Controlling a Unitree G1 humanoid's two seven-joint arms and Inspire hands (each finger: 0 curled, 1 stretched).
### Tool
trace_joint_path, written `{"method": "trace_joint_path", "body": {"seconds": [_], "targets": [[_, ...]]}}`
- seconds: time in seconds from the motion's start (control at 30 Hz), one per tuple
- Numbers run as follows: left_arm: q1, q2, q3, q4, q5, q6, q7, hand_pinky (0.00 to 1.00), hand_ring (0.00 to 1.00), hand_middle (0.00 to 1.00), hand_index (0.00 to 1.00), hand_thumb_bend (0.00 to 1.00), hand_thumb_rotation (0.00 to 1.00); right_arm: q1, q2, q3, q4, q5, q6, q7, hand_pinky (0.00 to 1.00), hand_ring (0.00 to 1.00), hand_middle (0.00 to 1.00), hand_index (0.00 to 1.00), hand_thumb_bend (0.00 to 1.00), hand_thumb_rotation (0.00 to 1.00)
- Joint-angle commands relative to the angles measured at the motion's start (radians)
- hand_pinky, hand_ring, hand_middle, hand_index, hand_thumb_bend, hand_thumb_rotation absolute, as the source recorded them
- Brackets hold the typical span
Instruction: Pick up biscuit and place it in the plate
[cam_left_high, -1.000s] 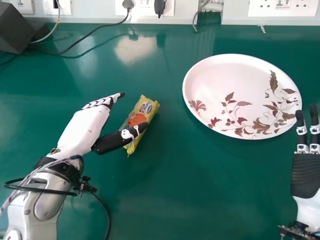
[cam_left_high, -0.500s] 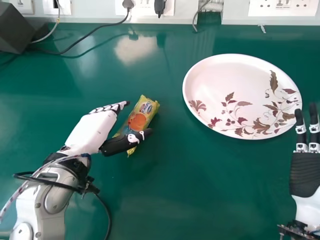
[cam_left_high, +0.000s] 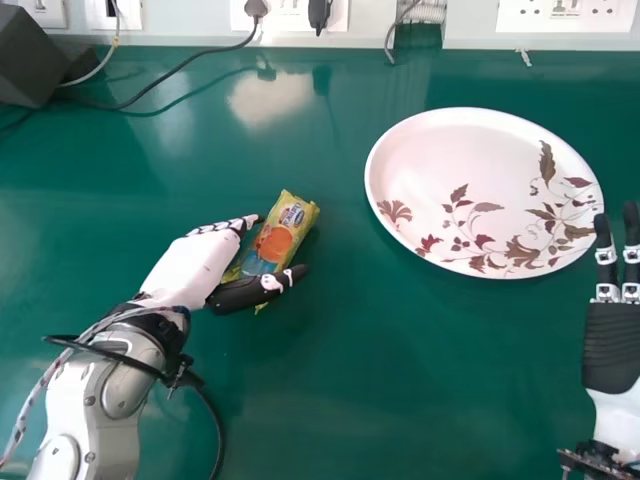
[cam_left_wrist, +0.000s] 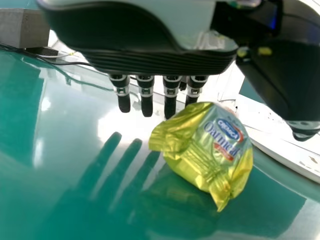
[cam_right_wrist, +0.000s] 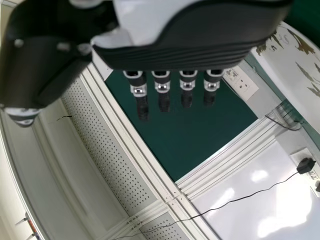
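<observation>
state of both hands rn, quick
Left hand: open, biscuit packet between fingers and thumb, not gripped.
Right hand: open, empty, near the plate.

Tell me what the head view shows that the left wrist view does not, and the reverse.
Head view: the right hand, open beside the plate; the plate's whole oval with its leaf pattern; and the thumb of the left hand crossing over the near end of the biscuit packet.

Left wrist view: a close look at the left hand's straight fingers, dark finger-shaped streaks on the table, and the packet's crimped end.

Both: the left hand, the packet, the table, part or all of the plate, and the grey box.
</observation>
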Motion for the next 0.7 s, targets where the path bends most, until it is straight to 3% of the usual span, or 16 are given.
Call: {"method": "trace_joint_path", "body": {"seconds": [0.0,0.67], "targets": [[-0.004,0.006,-0.014,0.013,0.016,0.005,-0.009,1.0,1.0,1.0,1.0,1.0,0.61,0.016,0.013,-0.005,-0.011,0.001,-0.001,0.002,1.0,1.0,1.0,0.91,1.0,0.37],[-0.029,0.017,-0.061,0.093,0.053,0.003,-0.026,1.0,1.0,1.0,0.98,1.0,0.6,0.029,0.013,-0.006,-0.023,0.004,0.001,-0.001,1.0,1.0,0.99,0.88,1.0,0.31]]}}
